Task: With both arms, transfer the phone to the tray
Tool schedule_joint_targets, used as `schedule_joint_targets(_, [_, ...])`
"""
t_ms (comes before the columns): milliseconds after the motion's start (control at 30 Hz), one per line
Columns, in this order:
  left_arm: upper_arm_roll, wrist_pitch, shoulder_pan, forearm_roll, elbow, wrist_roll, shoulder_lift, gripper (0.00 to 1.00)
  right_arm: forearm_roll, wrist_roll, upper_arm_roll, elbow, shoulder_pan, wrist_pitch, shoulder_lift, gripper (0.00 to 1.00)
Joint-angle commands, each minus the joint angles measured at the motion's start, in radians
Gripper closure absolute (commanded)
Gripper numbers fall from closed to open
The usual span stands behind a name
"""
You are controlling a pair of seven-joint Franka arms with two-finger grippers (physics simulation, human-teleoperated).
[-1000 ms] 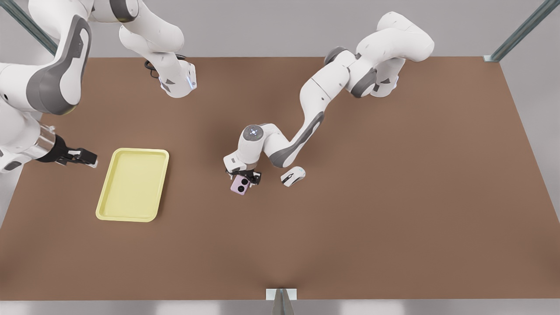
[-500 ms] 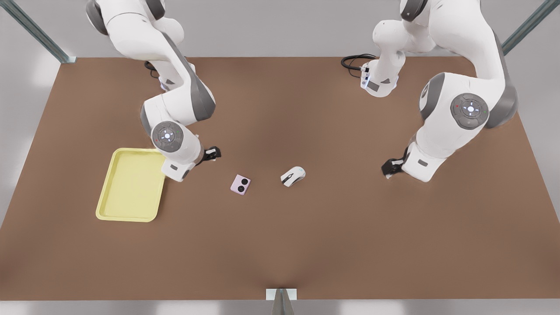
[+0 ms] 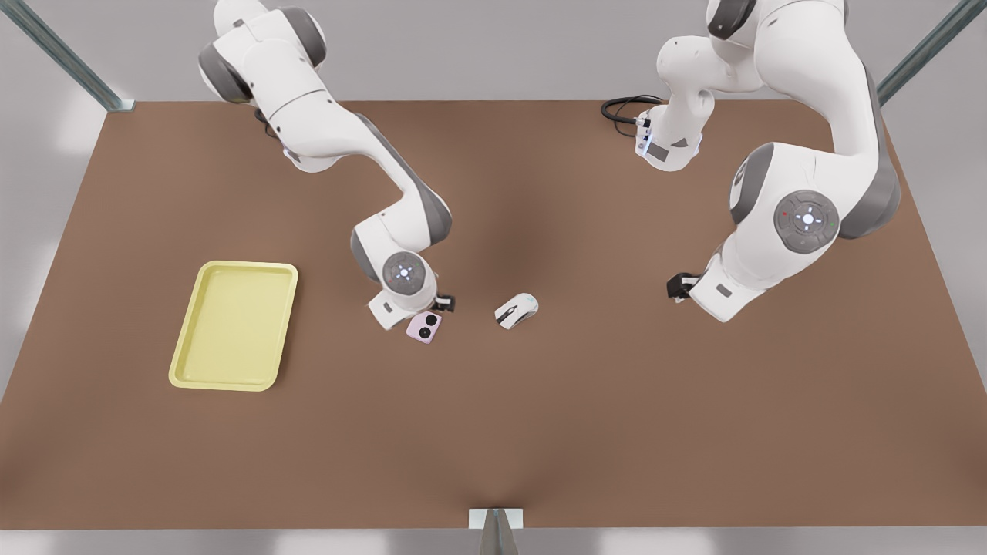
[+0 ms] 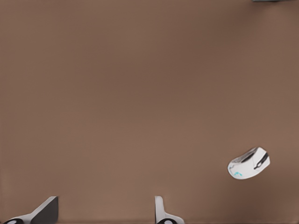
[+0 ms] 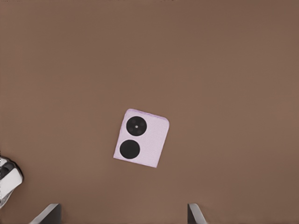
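The pale pink phone [image 3: 424, 327] [image 5: 141, 138] lies flat on the brown table, its two black circles facing up. My right gripper [image 3: 442, 303] [image 5: 122, 215] hangs just above the phone's far edge. It is open, its fingertips [image 5: 48, 212] wide apart, and nothing is between them. The pale yellow tray [image 3: 234, 267] lies with nothing in it, well off toward the front view's left. My left gripper [image 3: 678, 287] [image 4: 103, 215] waits open at the front view's right, far from the phone.
A white computer mouse [image 3: 516, 310] [image 4: 249, 164] [image 5: 7, 179] lies a short way from the phone, toward the front view's right. A black cable [image 3: 621, 108] coils at the far table edge by one arm's base.
Over the last half second my right gripper has swung from beside the tray to above the phone. My left gripper has shifted slightly. Phone, mouse and tray have stayed put.
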Motion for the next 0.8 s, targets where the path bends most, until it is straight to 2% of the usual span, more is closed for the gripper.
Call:
schedule_joint_targets(0, [0.000, -0.008, 0.000, 0.001, 0.001, 0.134, 0.000, 0.00, 0.015, 0.560, -0.003, -0.055, -0.002, 0.183, -0.011, 0.00])
schedule_joint_targets(33, [0.000, -0.008, 0.000, 0.001, 0.001, 0.135, 0.000, 0.00, 0.015, 0.560, -0.029, -0.098, 0.004, 0.236, -0.024, 0.00])
schedule_joint_targets(533, [0.003, -0.008, 0.004, -0.002, 0.002, 0.118, 0.039, 0.00, 0.037, 0.539, -0.031, -0.093, 0.017, 0.285, 0.066, 0.00])
schedule_joint_targets(633, [0.032, -0.008, 0.004, -0.003, 0.033, 0.065, 0.036, 0.00, 0.029, 0.490, -0.031, -0.105, 0.017, 0.288, 0.069, 0.00])
schedule_joint_targets(767, [0.052, -0.006, 0.004, -0.002, 0.059, 0.042, 0.042, 0.00, 0.029, 0.464, -0.031, -0.179, 0.017, 0.389, 0.065, 0.00])
